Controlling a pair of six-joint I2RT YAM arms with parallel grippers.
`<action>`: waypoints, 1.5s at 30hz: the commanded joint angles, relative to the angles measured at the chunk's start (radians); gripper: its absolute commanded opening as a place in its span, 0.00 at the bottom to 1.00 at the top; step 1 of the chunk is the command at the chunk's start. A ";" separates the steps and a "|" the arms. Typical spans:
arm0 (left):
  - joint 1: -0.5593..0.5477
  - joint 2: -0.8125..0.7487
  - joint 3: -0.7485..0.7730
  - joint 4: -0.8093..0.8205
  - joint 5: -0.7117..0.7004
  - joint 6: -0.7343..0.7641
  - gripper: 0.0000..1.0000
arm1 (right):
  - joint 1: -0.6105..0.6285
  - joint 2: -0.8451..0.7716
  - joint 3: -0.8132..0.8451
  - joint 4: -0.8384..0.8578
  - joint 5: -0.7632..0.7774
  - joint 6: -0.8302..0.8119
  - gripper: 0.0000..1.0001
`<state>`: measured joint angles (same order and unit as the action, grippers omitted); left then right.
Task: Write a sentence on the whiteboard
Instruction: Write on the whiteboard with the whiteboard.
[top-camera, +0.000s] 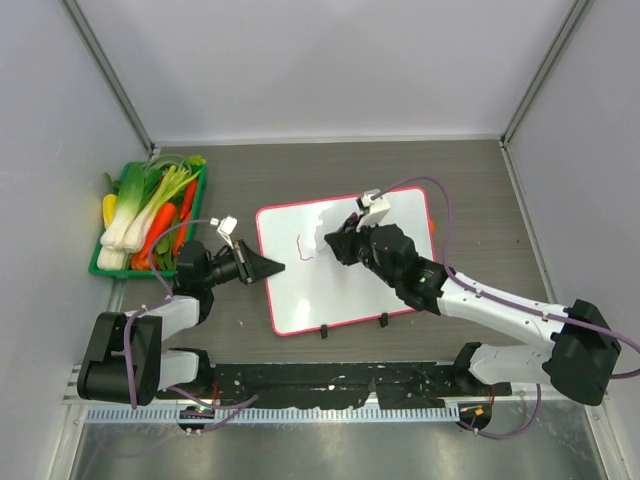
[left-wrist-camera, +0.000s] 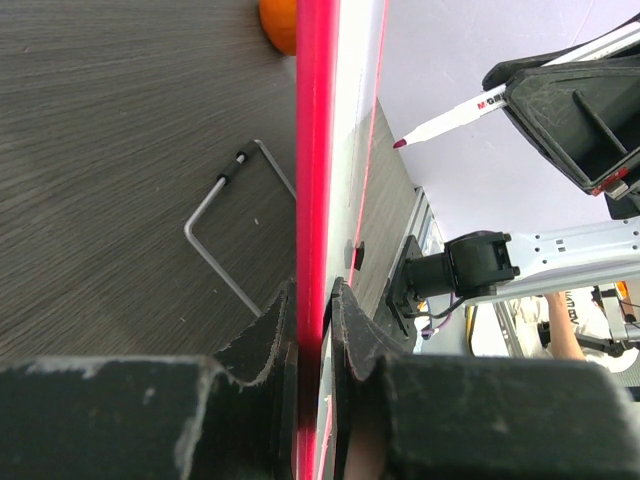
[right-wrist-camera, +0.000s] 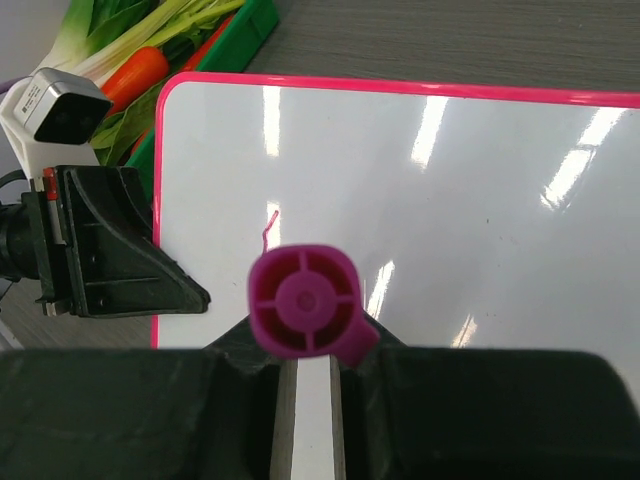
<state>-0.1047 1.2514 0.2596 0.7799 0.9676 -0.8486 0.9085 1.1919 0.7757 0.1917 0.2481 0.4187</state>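
Pink-framed whiteboard (top-camera: 345, 295), edge pinched in left hand (top-camera: 272, 268), lies under the marker (right-wrist-camera: 304, 300) gripped by right hand (top-camera: 337, 245).

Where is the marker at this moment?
In the right wrist view the marker is clamped in the right gripper, over the whiteboard near a short red stroke, opposite the left gripper pinching the board's left edge.

The marker (left-wrist-camera: 450, 117) is showing partly hidden print beginning with "M"; the whiteboard (top-camera: 340, 290) is bearing only an unreadable red squiggle (top-camera: 304, 246).
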 joint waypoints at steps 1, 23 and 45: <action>-0.006 0.003 0.000 -0.044 -0.069 0.106 0.00 | 0.000 0.014 0.045 0.029 0.060 -0.001 0.01; -0.007 0.003 0.000 -0.044 -0.069 0.106 0.00 | -0.002 0.087 0.083 0.086 0.074 -0.005 0.01; -0.009 0.003 0.001 -0.044 -0.069 0.108 0.00 | -0.002 0.101 0.046 0.064 0.013 -0.008 0.01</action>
<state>-0.1055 1.2514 0.2596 0.7807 0.9684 -0.8486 0.9077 1.2884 0.8173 0.2249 0.2752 0.4179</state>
